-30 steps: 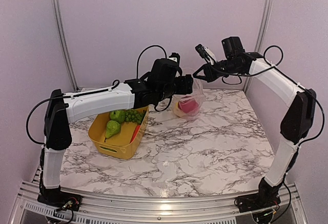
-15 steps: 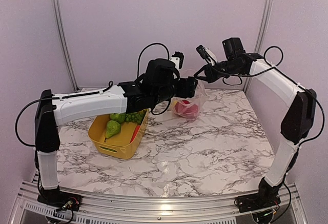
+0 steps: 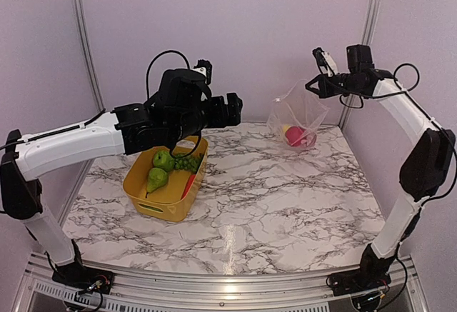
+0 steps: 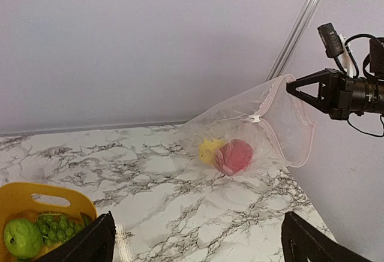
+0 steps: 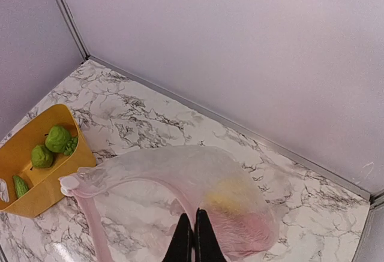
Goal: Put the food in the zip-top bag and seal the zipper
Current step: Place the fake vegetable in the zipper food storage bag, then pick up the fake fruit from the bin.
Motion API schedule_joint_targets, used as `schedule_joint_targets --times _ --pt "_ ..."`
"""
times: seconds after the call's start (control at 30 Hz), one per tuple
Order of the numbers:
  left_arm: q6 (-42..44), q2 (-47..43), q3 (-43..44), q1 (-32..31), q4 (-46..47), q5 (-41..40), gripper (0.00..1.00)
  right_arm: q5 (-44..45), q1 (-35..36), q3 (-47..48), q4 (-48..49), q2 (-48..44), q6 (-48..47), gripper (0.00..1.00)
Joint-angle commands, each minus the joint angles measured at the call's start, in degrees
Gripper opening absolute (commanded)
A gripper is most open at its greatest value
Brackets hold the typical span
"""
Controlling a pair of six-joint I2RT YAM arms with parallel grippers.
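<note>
My right gripper (image 3: pixel 309 87) is shut on the mouth edge of the clear zip-top bag (image 3: pixel 295 116) and holds it up at the back right, its bottom resting on the table. A red food piece (image 3: pixel 294 136) and a yellow one (image 3: pixel 285 129) lie inside. In the right wrist view my gripper (image 5: pixel 193 238) pinches the bag (image 5: pixel 174 172) at the pink zipper strip (image 5: pixel 90 214), and the mouth hangs open. My left gripper (image 3: pixel 234 108) is open and empty, above the yellow bin, well left of the bag (image 4: pixel 252 124).
The yellow bin (image 3: pixel 146 201) stands at the left and holds green pieces (image 3: pixel 163 160), green grapes (image 3: pixel 187 162) and a red piece (image 3: pixel 188 183). Walls close the back and sides, with a metal post (image 3: pixel 369 19) near my right arm.
My left gripper has let go of the bag and drawn back to the left, above the bin. My right gripper has carried the bag to the right, further from the bin.
</note>
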Motion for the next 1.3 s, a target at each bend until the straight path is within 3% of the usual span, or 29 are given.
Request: schedule_joint_targets --times 0.0,0.2,0.37,0.53,0.7,0.8,0.9,1.0,1.1,1.27 --pt "-15.93 -2.45 8.07 1.08 -17.16 -3.87 0.99 -1.96 0.71 -5.41 2.29 -1.11 0.28 0.0" --pt "-29.2 -0.52 23.18 1.39 -31.25 1.54 0.99 -1.1 1.71 -10.85 2.61 -1.31 -0.99 0.0" --pt "-37.56 1.78 28.93 1.43 -33.15 3.81 0.99 2.01 4.61 -11.7 0.34 0.03 -3.73 0.0" --pt "-37.64 6.15 37.28 1.71 -33.03 7.75 0.99 2.65 6.45 -7.76 -1.34 3.12 -3.17 0.0" --pt "-37.54 7.64 37.98 4.53 -30.0 14.61 0.99 2.85 7.54 -6.64 -1.45 4.45 -3.16 0.0" --pt "-34.64 7.44 38.31 5.1 -29.78 14.79 0.99 2.69 7.7 -7.29 -1.23 4.45 -3.16 0.0" --pt "-25.99 5.25 32.88 4.18 -24.54 13.4 0.99 2.46 7.65 -7.36 -1.41 4.3 -3.41 0.0" --pt "-12.39 -0.75 15.98 4.07 -11.82 13.67 0.99 2.47 7.69 -6.84 -1.59 3.9 -3.96 0.0" --pt "-4.34 -6.91 -2.75 5.29 -0.69 6.81 0.99 2.09 7.69 -6.11 -2.2 3.64 -4.64 0.0" --pt "10.92 -9.7 -17.95 7.56 3.87 -5.17 0.99 0.54 7.69 -7.26 -1.87 2.62 -4.58 0.0"
